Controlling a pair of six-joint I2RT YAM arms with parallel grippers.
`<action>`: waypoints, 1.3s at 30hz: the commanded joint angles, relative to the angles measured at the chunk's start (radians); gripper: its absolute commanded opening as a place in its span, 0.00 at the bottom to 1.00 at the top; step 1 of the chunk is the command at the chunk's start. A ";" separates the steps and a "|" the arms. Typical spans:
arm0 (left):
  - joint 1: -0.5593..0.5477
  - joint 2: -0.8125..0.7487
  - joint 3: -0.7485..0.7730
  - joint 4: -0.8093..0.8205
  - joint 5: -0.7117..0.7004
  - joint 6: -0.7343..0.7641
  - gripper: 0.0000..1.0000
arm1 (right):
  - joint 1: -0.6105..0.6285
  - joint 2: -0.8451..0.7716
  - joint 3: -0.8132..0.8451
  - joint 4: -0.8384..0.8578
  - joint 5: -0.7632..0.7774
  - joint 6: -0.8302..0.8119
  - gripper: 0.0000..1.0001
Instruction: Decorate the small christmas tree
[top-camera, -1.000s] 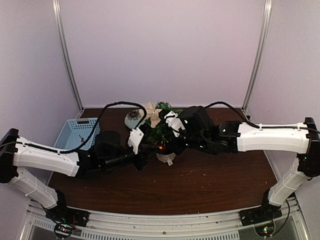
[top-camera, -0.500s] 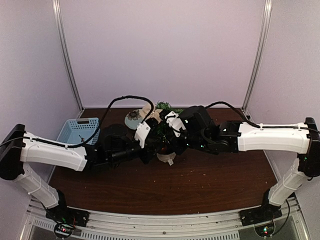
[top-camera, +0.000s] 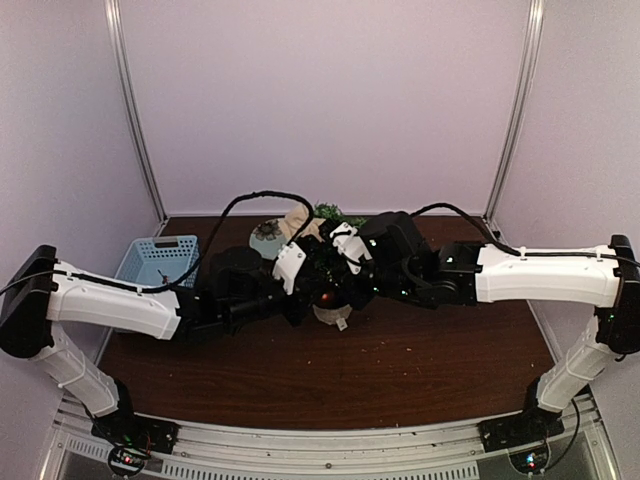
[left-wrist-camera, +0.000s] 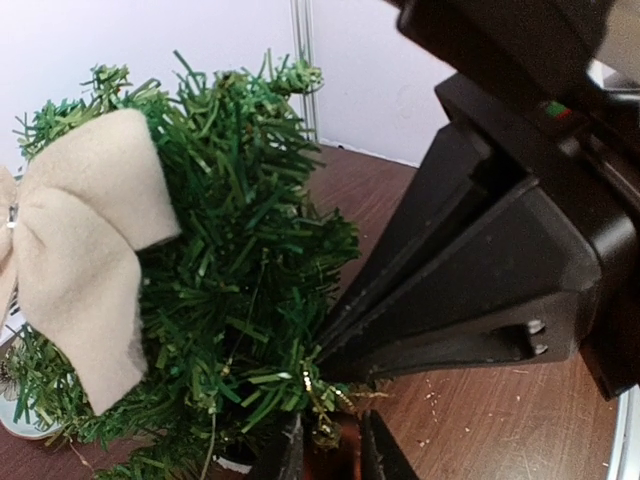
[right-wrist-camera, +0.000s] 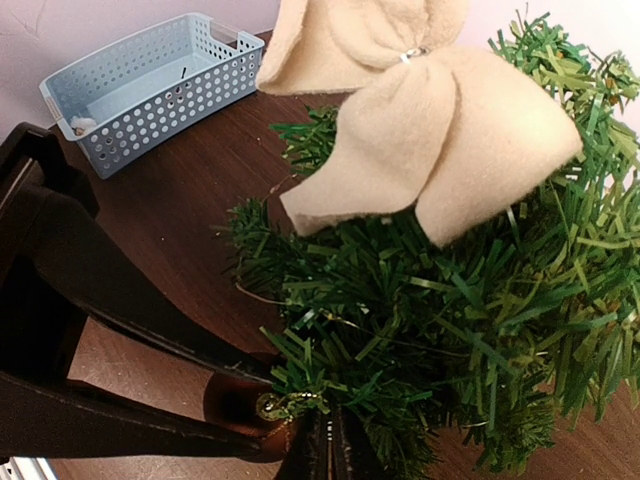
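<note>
While we are crowding tree (left-wrist-camera: 250, 270) from both sides, left gripper (left-wrist-camera: 330, 455) is closing around red ball's gold string just under branches; right gripper (right-wrist-camera: 326, 450) is sitting pinched together, tree directly ahead of fingertips.

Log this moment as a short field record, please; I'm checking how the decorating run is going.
tree: small christmas tree in an off-white pot
on tree: beige felt bow
left hand: closing around a red bauble's gold string at the lower branches
right hand: shut, tips beside the bauble's gold cap; unclear whether it pinches anything
basket: light blue basket on the table, apart from the tree
</note>
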 joint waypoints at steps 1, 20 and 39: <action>0.015 0.019 0.023 0.012 -0.021 -0.012 0.18 | -0.008 -0.032 0.022 -0.015 0.017 -0.008 0.02; 0.020 0.009 0.030 0.034 0.004 -0.034 0.00 | -0.008 -0.032 0.033 -0.025 0.018 -0.010 0.03; 0.022 -0.012 0.007 0.046 0.013 -0.041 0.03 | -0.008 -0.012 0.051 -0.028 0.006 -0.017 0.00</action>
